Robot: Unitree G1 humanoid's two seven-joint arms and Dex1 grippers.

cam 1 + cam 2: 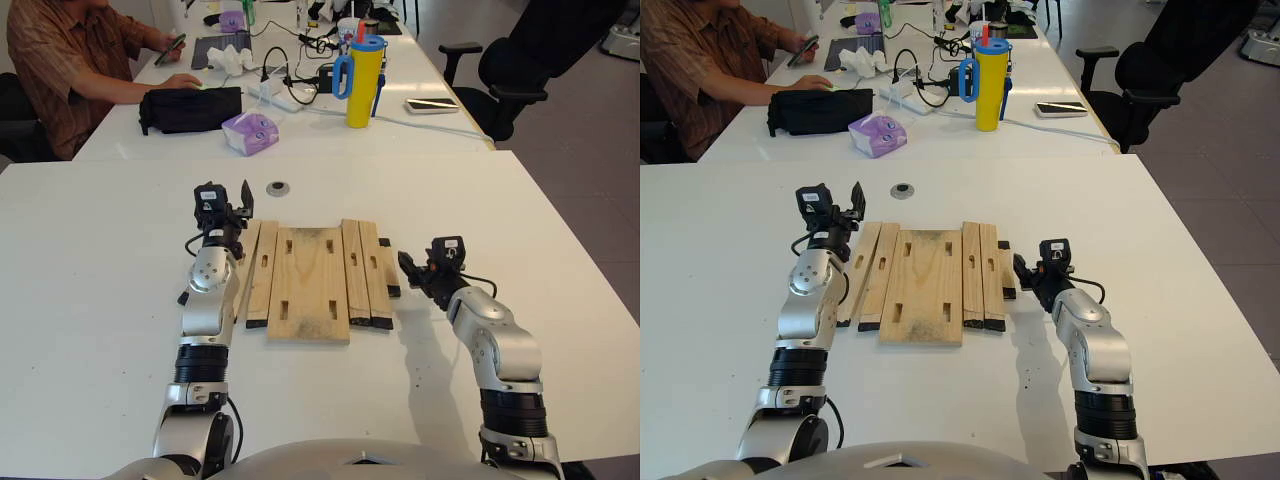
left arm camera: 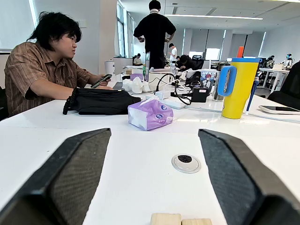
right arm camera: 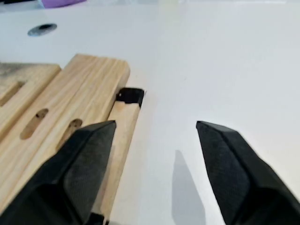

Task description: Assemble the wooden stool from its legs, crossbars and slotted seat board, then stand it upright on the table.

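The wooden pieces lie flat on the white table (image 1: 90, 300), at the center of the head view. The wide slotted seat board (image 1: 309, 285) has narrower slotted slats (image 1: 262, 272) touching it on both sides. The left gripper (image 1: 230, 205), fingers apart, sits at the set's upper left corner. The right gripper (image 1: 410, 266), also spread wide, is just beside the black-tipped bar (image 3: 123, 126) at the right edge.

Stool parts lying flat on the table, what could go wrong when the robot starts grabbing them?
The thin crossbar lies tight against its neighbouring plank, so the open right gripper may shove the row rather than straddle it. The open left gripper sits by the far ends of the left planks; a nudge could skew them against the seat board.
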